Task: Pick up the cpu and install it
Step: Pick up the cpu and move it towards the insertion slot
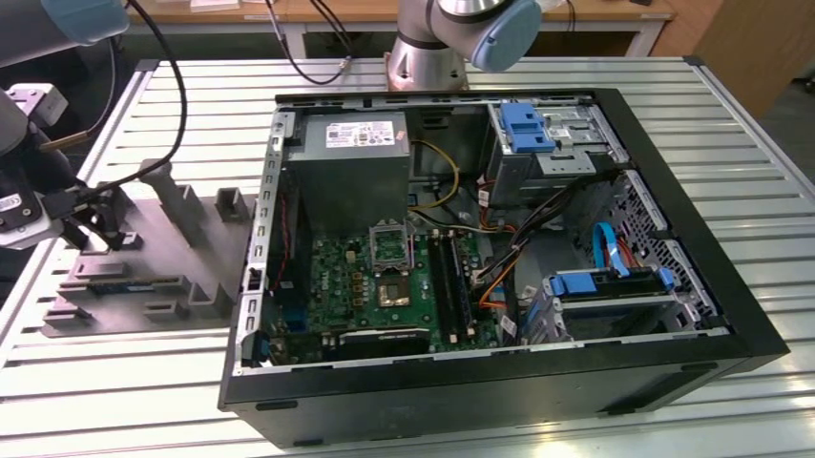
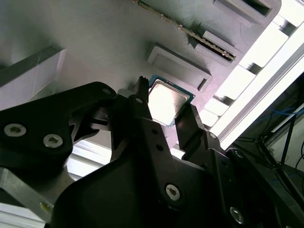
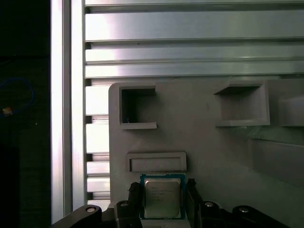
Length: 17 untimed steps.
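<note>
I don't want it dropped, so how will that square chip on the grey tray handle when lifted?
The chip looks thin and rigid, so it is probably light and won't flex. Its shiny metal top may be slippery. Lying flat on the grey tray, it offers only thin edges, so an uneven grip might tilt it.

The arm has silver-grey round joints closed by pale blue caps. Black cables run along it. The hand is matte black and angular, its links fastened with silver screws.
</note>
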Tool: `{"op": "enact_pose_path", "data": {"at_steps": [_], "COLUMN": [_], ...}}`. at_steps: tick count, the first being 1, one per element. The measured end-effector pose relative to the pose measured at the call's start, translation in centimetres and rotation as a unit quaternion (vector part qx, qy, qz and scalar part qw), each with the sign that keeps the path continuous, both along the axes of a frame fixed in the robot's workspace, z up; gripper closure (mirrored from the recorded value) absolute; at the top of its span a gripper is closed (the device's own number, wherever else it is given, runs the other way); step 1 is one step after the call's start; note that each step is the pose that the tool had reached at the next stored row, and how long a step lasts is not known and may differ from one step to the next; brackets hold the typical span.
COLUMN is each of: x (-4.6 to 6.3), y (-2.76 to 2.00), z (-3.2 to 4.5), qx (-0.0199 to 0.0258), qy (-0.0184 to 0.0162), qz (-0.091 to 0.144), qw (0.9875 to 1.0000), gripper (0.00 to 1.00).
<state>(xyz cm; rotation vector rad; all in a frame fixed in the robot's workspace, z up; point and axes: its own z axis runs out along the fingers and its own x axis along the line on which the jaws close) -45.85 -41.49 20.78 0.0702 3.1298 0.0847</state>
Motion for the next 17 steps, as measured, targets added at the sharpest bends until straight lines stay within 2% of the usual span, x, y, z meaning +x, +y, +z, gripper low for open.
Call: {"op": "enact_pose_path", "data": {"at_steps": [17], "x": [0.00], "y": [0.00], "z": [0.82], "qx": [0.0000], "qy": [0.0000], "qz": [0.000], "qw": [1.0000], "gripper": [0.53]}}
